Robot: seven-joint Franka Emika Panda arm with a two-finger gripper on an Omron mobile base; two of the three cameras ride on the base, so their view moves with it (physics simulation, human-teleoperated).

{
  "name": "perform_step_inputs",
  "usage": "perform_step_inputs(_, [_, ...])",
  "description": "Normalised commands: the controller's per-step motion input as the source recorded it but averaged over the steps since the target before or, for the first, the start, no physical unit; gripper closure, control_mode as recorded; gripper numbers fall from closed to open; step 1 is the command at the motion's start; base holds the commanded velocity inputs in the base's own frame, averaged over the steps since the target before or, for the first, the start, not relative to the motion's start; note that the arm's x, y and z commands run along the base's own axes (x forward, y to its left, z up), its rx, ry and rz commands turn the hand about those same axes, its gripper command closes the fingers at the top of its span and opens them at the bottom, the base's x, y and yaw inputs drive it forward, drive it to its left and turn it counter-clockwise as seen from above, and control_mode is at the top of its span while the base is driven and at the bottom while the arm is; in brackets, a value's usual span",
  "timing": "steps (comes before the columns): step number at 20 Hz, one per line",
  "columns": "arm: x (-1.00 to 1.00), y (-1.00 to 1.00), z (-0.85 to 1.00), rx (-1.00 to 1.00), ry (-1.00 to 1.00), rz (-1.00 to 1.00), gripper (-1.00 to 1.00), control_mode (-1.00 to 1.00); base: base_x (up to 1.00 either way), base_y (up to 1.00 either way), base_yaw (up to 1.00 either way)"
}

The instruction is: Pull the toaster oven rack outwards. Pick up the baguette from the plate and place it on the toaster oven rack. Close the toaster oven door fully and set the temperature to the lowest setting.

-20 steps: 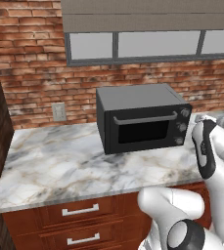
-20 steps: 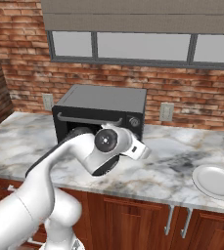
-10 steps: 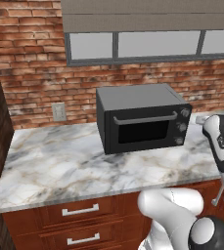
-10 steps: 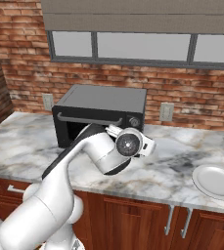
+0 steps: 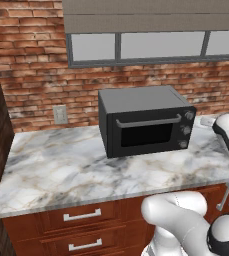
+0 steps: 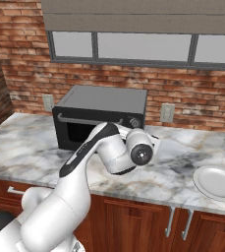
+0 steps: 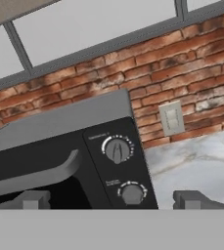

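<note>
The toaster oven (image 5: 145, 121) stands on the marble counter against the brick wall. Its door (image 5: 147, 134) is shut, with the silver bar handle (image 5: 148, 121) across the top, so the rack is hidden behind it. Three knobs (image 5: 186, 130) run down the right of its front. In the hand view my gripper (image 7: 112, 200) is open, level with the oven's front right. Its fingertips (image 7: 31, 199) stand wide apart below the handle (image 7: 35, 173) and on either side of the second knob (image 7: 131, 194), holding nothing. The white plate (image 6: 217, 183) lies at the counter's right. The baguette is out of view.
My arm's wrist (image 6: 139, 150) hangs in front of the oven's right side. A wall outlet (image 7: 172, 118) sits on the bricks right of the oven, another (image 5: 60, 114) to its left. Bare marble counter (image 5: 61, 165) stretches left. Drawers and cabinet doors run below.
My arm has swung to the right along the counter. The hand now sits beside the oven's knob side. The oven and the plate have not moved.
</note>
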Motion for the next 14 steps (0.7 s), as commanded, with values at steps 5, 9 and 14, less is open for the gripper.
perform_step_inputs(5, [0.05,0.0,0.0,0.0,-0.03,0.0,-1.0,-1.0,0.0,0.0,0.0])
perform_step_inputs(9, [0.01,0.0,0.0,0.02,0.0,0.0,-1.0,-1.0,0.0,0.0,0.0])
perform_step_inputs(14, [0.07,0.0,-0.05,0.02,0.0,0.0,-1.0,-1.0,0.0,0.0,0.0])
